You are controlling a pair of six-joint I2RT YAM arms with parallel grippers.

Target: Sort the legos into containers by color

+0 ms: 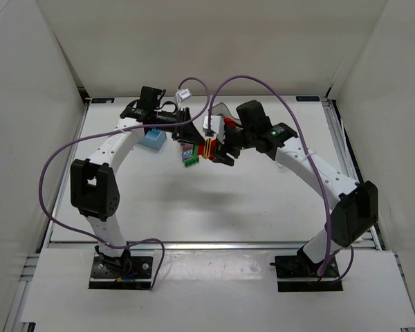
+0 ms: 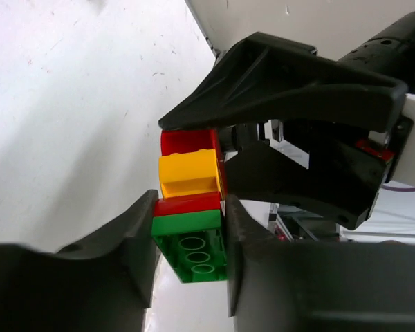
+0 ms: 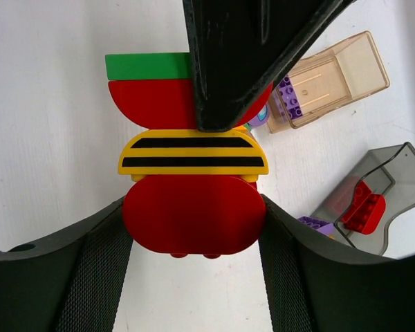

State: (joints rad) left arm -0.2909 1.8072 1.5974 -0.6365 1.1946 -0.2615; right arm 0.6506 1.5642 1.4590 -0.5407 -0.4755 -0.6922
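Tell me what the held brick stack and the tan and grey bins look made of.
The brick stack: opaque moulded plastic, fairly glossy; solid saturated colours, round sockets underneath. The tan bin and grey bin: probably rigid translucent plastic; table and bricks show through their walls.

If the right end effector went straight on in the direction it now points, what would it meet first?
The right end effector grips the lego stack; straight ahead come its yellow striped piece, then the left end effector clamped on the far end. The way looks blocked at once.
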